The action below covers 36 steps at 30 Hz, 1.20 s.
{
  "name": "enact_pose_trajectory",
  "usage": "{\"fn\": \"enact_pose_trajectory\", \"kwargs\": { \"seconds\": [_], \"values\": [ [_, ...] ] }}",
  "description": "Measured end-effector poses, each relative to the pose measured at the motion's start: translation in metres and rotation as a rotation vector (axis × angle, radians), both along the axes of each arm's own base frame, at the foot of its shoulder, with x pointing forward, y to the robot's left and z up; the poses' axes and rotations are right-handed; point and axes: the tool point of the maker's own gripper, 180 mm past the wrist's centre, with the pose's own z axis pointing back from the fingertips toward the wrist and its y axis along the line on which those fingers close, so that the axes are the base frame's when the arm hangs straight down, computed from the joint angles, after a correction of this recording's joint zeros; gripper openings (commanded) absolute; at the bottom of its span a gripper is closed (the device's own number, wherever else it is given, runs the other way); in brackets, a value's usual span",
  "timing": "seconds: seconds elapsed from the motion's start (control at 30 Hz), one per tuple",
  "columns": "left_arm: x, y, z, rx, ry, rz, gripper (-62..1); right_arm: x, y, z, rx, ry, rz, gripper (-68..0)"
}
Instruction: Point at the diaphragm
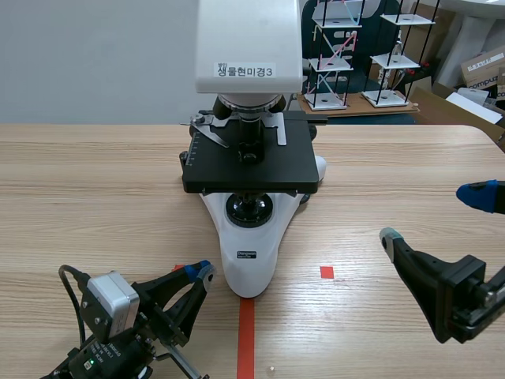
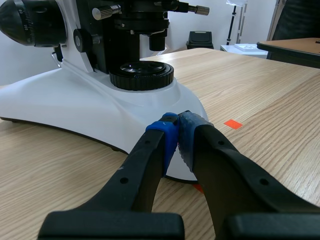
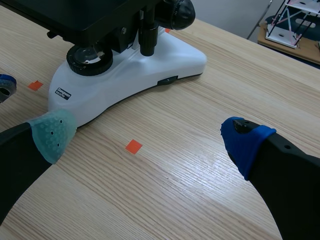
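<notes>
A white and black microscope (image 1: 251, 253) stands mid-table with its base toward me. Its black stage (image 1: 251, 162) hides the diaphragm in the scene view. In the left wrist view the black condenser and diaphragm assembly (image 2: 142, 22) hangs under the stage, above the round light lens (image 2: 141, 75) in the base. My left gripper (image 1: 201, 273) (image 2: 177, 136) is shut on nothing, its tips just short of the base's front edge. My right gripper (image 1: 432, 215) (image 3: 149, 136) is open to the right of the microscope (image 3: 170, 55), a hand's width from it.
A red tape line (image 1: 246, 339) runs from the microscope's base toward me, and a small red square (image 1: 327, 272) lies to its right. White frame models (image 1: 339, 55) and boxes stand beyond the table's far edge.
</notes>
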Motion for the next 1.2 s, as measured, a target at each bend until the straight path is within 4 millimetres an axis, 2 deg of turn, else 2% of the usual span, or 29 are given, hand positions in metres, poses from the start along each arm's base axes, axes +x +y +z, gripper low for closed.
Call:
{"fn": "enact_pose_trajectory", "kwargs": {
  "seconds": [1.2],
  "values": [
    [0.0031, 0.004, 0.0019, -0.018, 0.001, 0.026, -57.7, 0.0, 0.0, 0.0, 0.0, 0.0, 0.0, -3.3]
  ]
}}
